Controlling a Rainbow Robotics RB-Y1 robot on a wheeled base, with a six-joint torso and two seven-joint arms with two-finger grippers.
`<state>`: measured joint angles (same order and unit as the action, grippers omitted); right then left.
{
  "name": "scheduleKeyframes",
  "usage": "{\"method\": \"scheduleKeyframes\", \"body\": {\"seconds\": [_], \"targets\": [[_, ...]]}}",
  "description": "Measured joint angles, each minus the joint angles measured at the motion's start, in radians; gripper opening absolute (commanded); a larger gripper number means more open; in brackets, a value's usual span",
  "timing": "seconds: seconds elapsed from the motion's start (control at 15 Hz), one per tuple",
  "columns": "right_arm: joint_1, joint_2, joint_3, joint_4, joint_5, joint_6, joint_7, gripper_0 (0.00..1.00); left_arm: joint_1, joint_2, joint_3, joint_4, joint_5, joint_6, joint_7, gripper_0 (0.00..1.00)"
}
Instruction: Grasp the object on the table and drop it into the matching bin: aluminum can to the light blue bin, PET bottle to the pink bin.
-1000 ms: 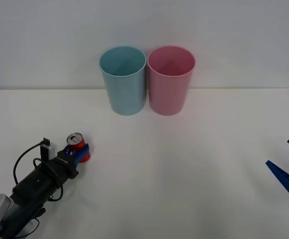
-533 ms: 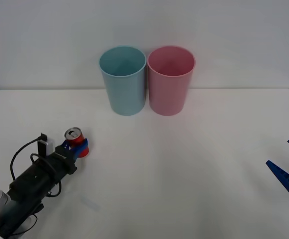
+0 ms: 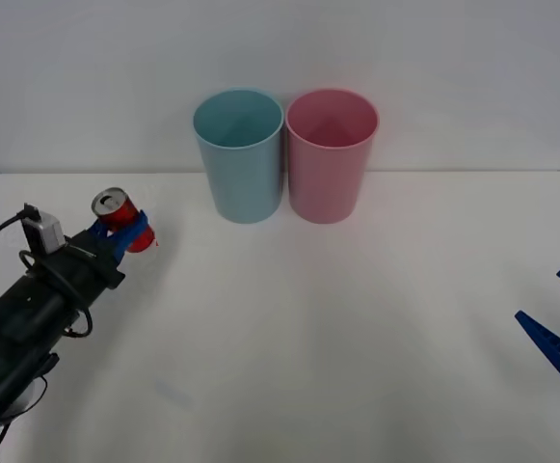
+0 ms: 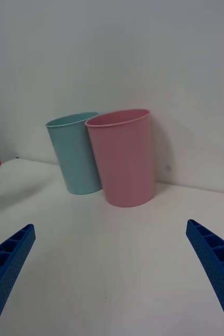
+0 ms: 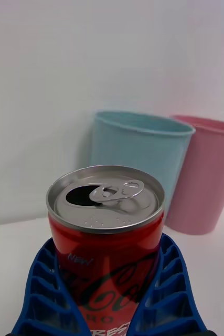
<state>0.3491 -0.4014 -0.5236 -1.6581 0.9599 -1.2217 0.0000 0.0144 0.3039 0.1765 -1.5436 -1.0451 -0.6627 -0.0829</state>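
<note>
The small red aluminum can (image 3: 118, 215) with its silver top (image 5: 105, 197) is upright in my left gripper (image 3: 125, 231), whose blue fingers (image 5: 43, 283) are shut around its body, held above the white table (image 3: 308, 318) at the left. The light blue bin (image 3: 238, 154) stands at the back centre, to the right of the can and beyond it. Touching it on its right is the pink bin (image 3: 331, 154). The right wrist view shows the blue bin (image 4: 75, 152) and the pink bin (image 4: 123, 156) too. My right gripper (image 3: 559, 333) is open at the table's right edge.
A white wall rises right behind the two bins. The left arm's black wrist and cables (image 3: 29, 289) stretch over the table's front left. Bare white tabletop lies between the can and the bins.
My left gripper has lifted the can off the table and carried it up and slightly leftward. The right gripper has stayed still.
</note>
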Motion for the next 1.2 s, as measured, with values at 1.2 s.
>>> {"method": "scheduleKeyframes", "body": {"seconds": [1.2], "targets": [[0.000, 0.000, 0.000, 0.000, 0.000, 0.000, 0.000, 1.00, -0.374, 0.104, 0.006, 0.002, -0.173, -0.014, 0.474, 0.01]]}}
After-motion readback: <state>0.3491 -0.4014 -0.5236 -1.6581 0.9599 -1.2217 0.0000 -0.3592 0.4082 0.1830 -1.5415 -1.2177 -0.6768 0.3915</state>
